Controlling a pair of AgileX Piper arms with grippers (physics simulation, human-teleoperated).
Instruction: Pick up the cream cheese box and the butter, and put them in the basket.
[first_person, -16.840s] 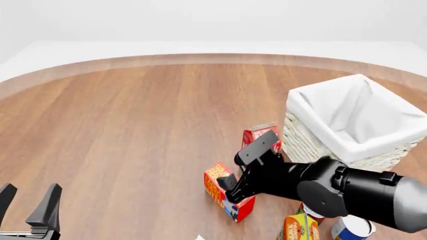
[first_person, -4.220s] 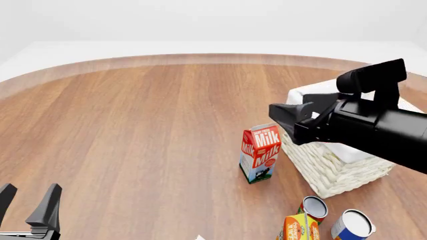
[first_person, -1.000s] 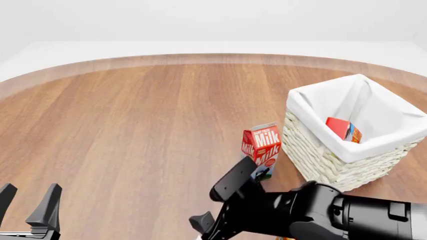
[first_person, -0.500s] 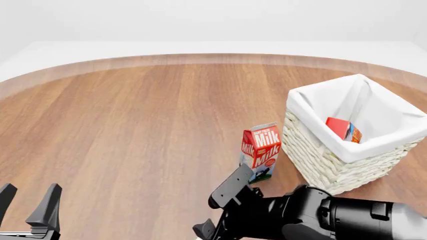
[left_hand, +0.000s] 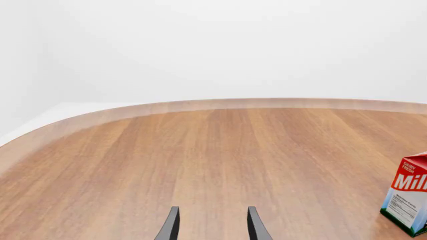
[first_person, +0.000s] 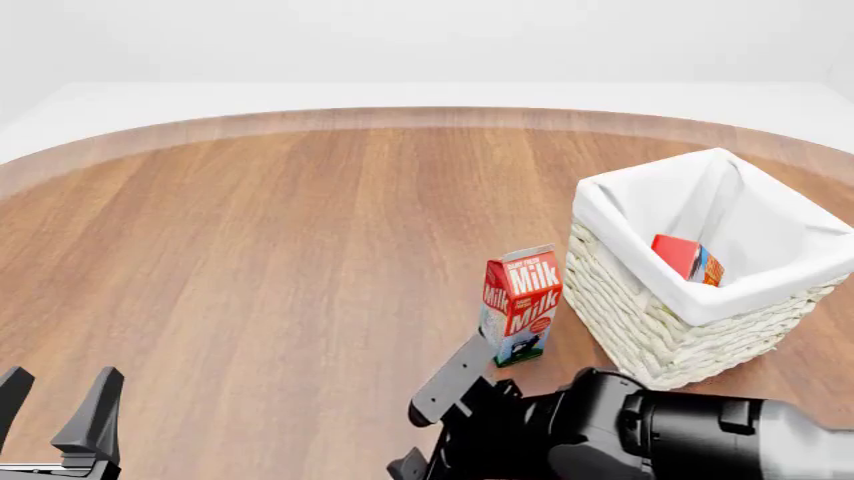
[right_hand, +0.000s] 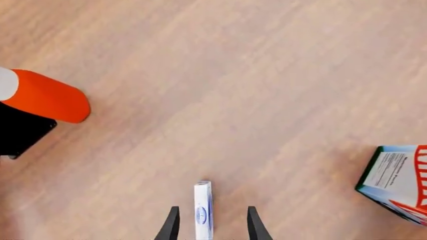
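The cream cheese box (right_hand: 203, 210) lies on the wooden surface (first_person: 267, 250) between the spread fingers of the right pincer (right_hand: 210, 225), untouched. At far left the left pincer (first_person: 54, 415) hangs spread and empty. Right of the milk carton (first_person: 518, 305), the butter (first_person: 687, 258) rests inside the basket (first_person: 641, 310).

1. Red-white milk carton (first_person: 519, 304) standing upright on the wooden table (first_person: 267, 250), close to a woven wall on the right; also seen in both wrist views.
2. Orange-red rounded part (right_hand: 43, 95) above the tabletop in the right wrist view, identity unclear.
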